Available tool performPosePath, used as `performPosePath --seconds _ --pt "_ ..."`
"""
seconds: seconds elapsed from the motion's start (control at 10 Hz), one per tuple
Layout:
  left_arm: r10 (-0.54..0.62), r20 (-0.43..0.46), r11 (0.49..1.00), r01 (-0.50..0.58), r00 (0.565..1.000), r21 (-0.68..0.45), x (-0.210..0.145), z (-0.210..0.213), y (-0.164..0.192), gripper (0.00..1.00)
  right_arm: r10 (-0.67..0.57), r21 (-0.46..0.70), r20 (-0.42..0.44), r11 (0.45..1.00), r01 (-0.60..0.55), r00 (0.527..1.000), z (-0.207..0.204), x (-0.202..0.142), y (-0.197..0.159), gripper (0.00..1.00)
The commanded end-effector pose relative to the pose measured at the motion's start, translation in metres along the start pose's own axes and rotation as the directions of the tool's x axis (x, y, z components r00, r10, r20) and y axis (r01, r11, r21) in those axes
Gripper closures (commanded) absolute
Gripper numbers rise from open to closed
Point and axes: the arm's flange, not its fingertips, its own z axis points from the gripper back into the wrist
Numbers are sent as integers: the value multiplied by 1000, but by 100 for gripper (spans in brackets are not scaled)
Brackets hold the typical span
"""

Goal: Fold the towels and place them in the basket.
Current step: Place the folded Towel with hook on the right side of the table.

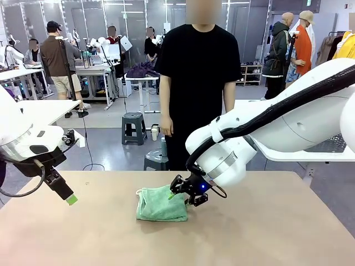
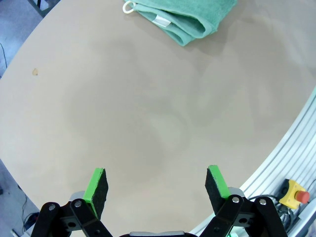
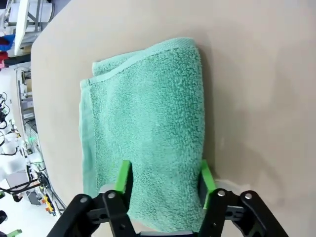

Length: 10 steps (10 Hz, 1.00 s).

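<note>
Two green pads (image 2: 97,186) of the left gripper (image 2: 156,173) stand wide apart over the bare table (image 1: 266,221), nearest to the robot at about 8 o'clock, and they hold nothing.

Farther in, near the middle of the table, lies the mint-green towel (image 1: 161,206). It is already folded into a small thick rectangle, with a cream loop (image 2: 129,7) at one corner.

The right gripper (image 3: 164,173) is at the towel's 3 o'clock end. Its jaws are partly closed and one short end of the towel lies between the pads. Whether they already pinch the cloth, I cannot tell.

I judge the towel to be light, soft and limp, and its terry surface should not slip easily between the pads. If only the top layer is taken, the fold will probably open and the rest will hang down. A better hold would be across all layers at the rounded folded edge, lifting slowly so the bundle keeps its shape.

At 12 o'clock, beyond the far edge of the table, a person (image 1: 197,72) in black stands with the arms down.
</note>
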Motion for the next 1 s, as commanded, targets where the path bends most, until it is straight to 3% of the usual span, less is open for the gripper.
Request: performPosePath --seconds 0.0,0.6,0.7,0.8,0.9 --pt "10 -3 1000 -10 1000 10 3 0 0 0 25 0 14 1000 -25 1000 -8 -2 -5 100" --pt "10 -3 1000 -10 1000 10 3 0 0 0 22 -57 48 998 -19 999 3 -16 17 100" --pt "10 -3 1000 -10 1000 10 3 0 0 0 9 -114 48 993 -4 999 10 -21 31 100" --pt "10 -3 1000 -10 1000 10 3 0 0 0 36 -26 24 999 -35 999 -2 -7 9 100" --pt "10 -3 1000 -10 1000 10 3 0 0 0 36 -26 24 999 -35 999 -2 -7 9 100"
